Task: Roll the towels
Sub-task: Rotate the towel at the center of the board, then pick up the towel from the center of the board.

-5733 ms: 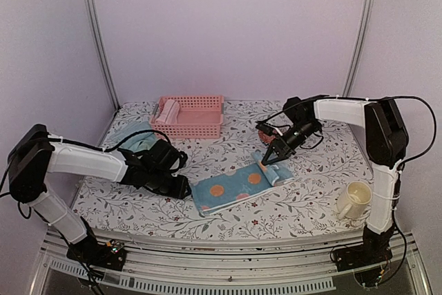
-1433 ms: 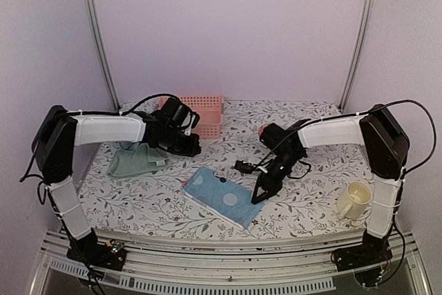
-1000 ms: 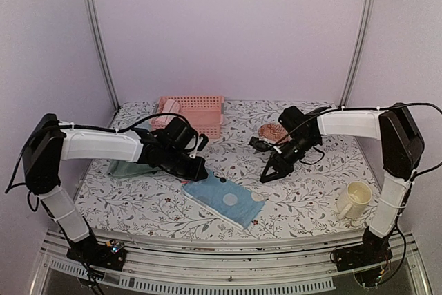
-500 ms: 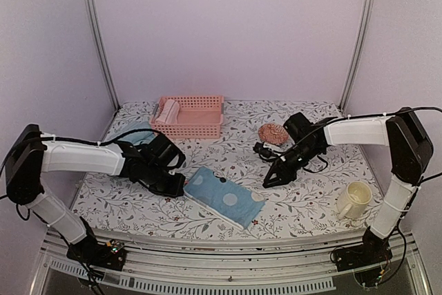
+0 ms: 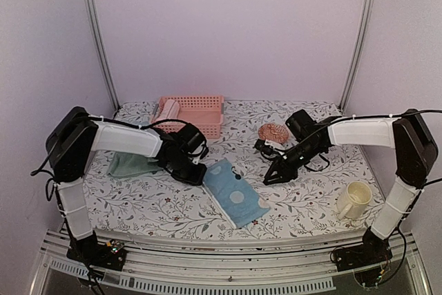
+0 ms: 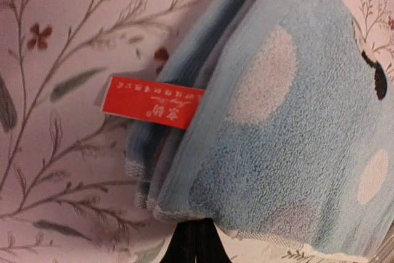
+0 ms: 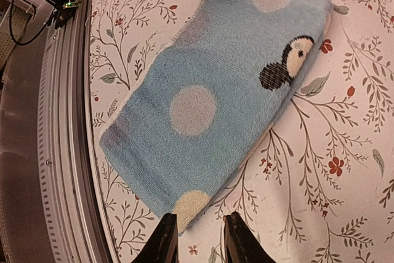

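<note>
A blue towel with pale spots [image 5: 236, 190] lies folded on the flowered table, long side running from upper left to lower right. My left gripper [image 5: 196, 173] is at its upper-left corner. In the left wrist view the fingers [image 6: 196, 246] are pressed together with the towel's corner [image 6: 277, 127] over their tips. My right gripper [image 5: 271, 178] is open and empty, just right of the towel. In the right wrist view its gripper [image 7: 200, 238] hovers beside the towel's [image 7: 228, 84] near corner. A sage green towel [image 5: 130, 164] lies at left. A rolled pink towel [image 5: 168, 110] sits in the basket.
A pink slatted basket [image 5: 200, 117] stands at the back. A brown round woven thing [image 5: 274, 132] lies behind my right gripper. A cream mug [image 5: 355, 199] stands at the right front. The metal front rail [image 7: 61, 152] runs close to the towel's near end.
The left gripper has swung the towel's left corner up and to the right, turning the towel more end-on. The right gripper has opened partway, almost where it was.
</note>
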Available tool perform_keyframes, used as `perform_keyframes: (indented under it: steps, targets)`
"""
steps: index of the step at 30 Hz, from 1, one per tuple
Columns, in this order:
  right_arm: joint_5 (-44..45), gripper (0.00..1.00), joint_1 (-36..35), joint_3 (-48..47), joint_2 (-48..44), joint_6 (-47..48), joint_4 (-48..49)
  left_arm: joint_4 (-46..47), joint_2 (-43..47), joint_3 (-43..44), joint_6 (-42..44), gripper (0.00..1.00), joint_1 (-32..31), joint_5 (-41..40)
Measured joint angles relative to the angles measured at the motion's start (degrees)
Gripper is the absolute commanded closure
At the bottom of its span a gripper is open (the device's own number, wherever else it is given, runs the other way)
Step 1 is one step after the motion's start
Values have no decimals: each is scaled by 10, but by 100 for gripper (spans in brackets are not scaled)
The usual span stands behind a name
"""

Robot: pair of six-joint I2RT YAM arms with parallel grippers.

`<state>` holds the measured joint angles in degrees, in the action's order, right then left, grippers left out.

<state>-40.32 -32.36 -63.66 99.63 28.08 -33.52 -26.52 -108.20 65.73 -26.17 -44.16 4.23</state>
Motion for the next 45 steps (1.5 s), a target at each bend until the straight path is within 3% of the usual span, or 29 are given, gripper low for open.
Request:
perform_keyframes:
  steps: [6, 8, 13, 19, 25, 32, 45]
  targets:
    - [11, 69, 0, 16, -37, 7, 3, -2, -86, 115, 52, 99, 19, -4]
    - [13, 68, 0, 23, -52, 14, 2, 0, -77, 113, 68, 92, 19, -9]
    - [13, 66, 0, 40, -100, 38, -1, 21, 22, 68, 104, 71, 12, -18]
    - [28, 63, -8, 45, -166, 90, -2, 99, 183, -13, 162, 57, -65, -17]
    - [78, 62, -92, 90, -189, 173, 6, 150, 224, -112, 176, 52, -170, -19]
    - [158, 62, -201, 145, -120, 215, 44, 201, 223, -205, 132, 56, -219, -43]
    - [208, 62, -216, 140, -56, 241, 98, 238, 166, -213, 115, 58, -316, -97]
